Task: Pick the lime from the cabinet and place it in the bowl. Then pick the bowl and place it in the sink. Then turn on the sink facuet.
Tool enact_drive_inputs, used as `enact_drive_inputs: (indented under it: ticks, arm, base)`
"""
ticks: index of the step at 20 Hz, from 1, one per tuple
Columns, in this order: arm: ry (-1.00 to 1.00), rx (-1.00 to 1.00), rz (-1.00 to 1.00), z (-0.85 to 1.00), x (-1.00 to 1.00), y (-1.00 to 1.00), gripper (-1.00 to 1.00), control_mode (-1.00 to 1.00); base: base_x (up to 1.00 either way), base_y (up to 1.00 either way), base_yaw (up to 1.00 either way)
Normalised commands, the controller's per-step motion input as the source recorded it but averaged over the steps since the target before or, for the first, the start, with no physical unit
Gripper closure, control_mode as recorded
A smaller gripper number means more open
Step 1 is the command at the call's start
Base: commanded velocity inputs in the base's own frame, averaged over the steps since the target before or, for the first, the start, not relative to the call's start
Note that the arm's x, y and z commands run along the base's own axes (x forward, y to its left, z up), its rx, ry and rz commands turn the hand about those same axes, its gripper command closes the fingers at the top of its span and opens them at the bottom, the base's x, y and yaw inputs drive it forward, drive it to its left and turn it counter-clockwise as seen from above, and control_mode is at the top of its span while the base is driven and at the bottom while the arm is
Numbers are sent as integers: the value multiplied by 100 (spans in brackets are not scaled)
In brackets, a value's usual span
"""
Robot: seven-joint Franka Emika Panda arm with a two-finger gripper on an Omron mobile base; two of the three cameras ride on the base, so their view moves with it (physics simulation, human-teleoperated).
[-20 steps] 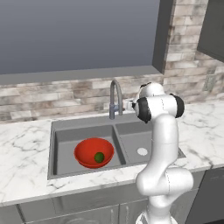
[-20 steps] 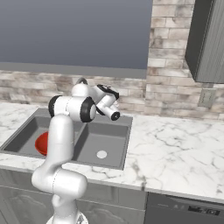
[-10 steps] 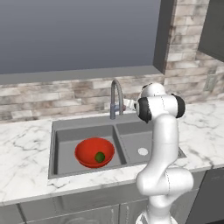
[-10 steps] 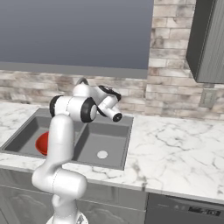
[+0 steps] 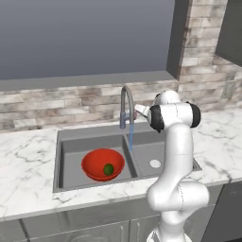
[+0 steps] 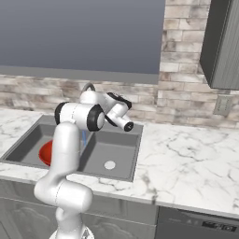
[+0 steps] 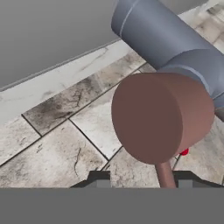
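From the left base view, the white marble surface runs along the brick wall, and set into it is the grey two-basin sink. The left basin holds the red bowl, sitting upright on the basin floor, and the small dark green lime lies inside it, toward the bowl's 4 o'clock side. The right basin holds nothing but its round drain.

At the sink's 12 o'clock edge, over the divider between the basins, stands the sink faucet. A thin blue stream of water drops from its spout straight down to the divider, just beside the bowl's right rim and not into the bowl.

The arm's hand reaches in from the right to the faucet's side lever. In the hand view the gripper shows its two dark fingertips standing apart at either side of a thin brown stem, which carries a large round brown knob right in front of the camera; whether the tips press the stem I cannot tell. The faucet's grey body slants across behind.
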Motion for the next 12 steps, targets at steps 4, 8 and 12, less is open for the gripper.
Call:
enact_drive_inputs:
  ticks: [4,8,12]
  arm:
    - [21,20,0,-25,-3,-83,100,-100]
    - [20,18,0,-29,-5,-77,100,-100]
    - [14,12,0,-17,-1,-39,100,-100]
  base:
    - [0,0,0]
    - [0,0,0]
    - [0,0,0]
